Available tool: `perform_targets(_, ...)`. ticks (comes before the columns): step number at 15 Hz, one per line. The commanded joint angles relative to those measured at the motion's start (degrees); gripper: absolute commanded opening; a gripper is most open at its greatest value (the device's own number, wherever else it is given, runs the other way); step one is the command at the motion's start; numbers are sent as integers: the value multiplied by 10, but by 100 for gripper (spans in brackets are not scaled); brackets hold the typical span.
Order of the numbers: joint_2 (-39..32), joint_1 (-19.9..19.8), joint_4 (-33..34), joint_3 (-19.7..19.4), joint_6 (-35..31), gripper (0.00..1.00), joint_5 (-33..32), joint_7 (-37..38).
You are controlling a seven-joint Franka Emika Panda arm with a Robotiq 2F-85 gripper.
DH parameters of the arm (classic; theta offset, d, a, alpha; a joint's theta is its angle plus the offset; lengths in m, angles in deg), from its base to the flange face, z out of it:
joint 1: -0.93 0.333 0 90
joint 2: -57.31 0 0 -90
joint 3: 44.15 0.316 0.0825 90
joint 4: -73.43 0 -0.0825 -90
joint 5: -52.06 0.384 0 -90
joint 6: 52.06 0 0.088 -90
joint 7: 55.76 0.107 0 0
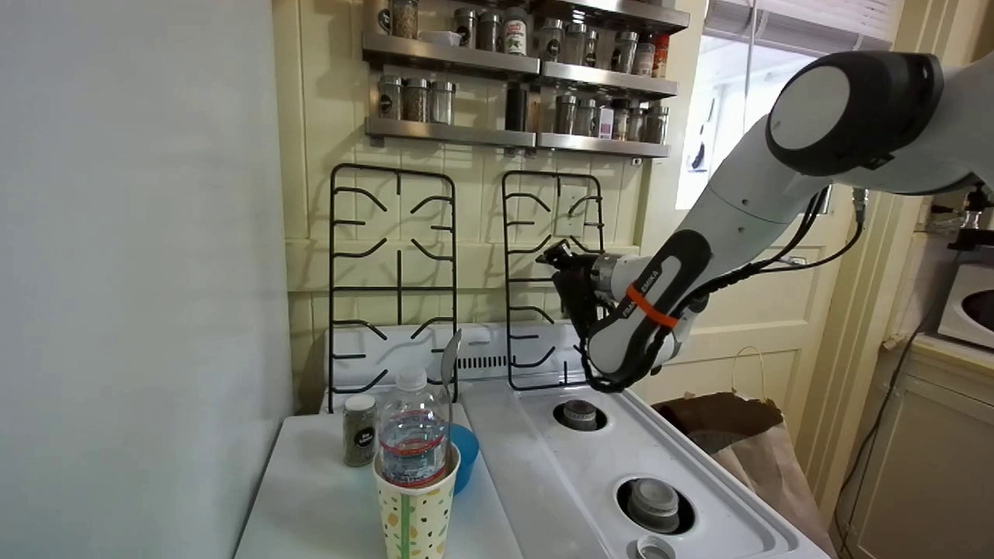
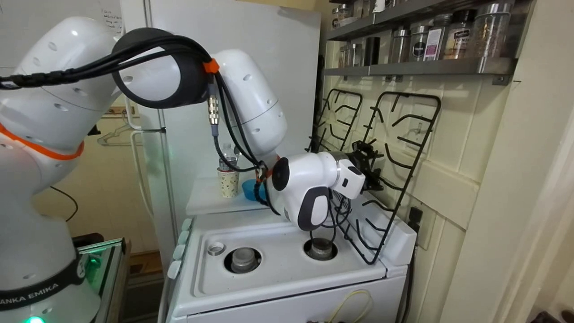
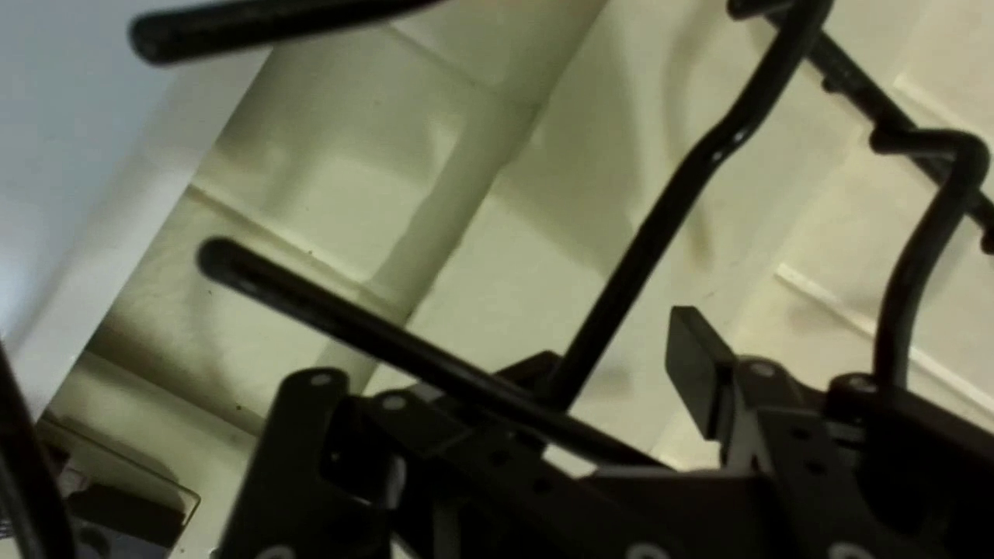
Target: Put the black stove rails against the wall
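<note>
Two black stove rails stand on end at the back of the stove. In an exterior view one rail (image 1: 365,289) is left and the other rail (image 1: 532,280) is right; both lean at the cream-yellow wall (image 1: 477,210). In an exterior view the nearer rail (image 2: 410,175) tilts, its foot on the stovetop and its top near the wall (image 2: 466,188). My gripper (image 1: 550,255) is at the right rail's middle. In the wrist view the gripper (image 3: 621,380) is open, fingers apart. A rail bar (image 3: 660,225) runs down by the left finger; contact is unclear.
Metal shelves (image 1: 450,132) with spice jars hang above the rails. The white stovetop (image 1: 536,458) has open burners (image 1: 652,501). A bottle in a patterned cup (image 1: 415,512), a spice jar (image 1: 359,431) and a blue bowl (image 1: 466,454) stand left. A white panel (image 1: 140,272) borders the left.
</note>
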Motion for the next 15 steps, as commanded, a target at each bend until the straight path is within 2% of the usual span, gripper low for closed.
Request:
perform_targets(1,56,25,-59,-16,9,77,75,-51)
perform_targets(4,92,35,-118,-23,19,99,106,-97)
perform_targets(10,156,37,-210,-27,55,100,126,-148)
perform_targets(15,180,29,-224,-22,119,100,112,-138)
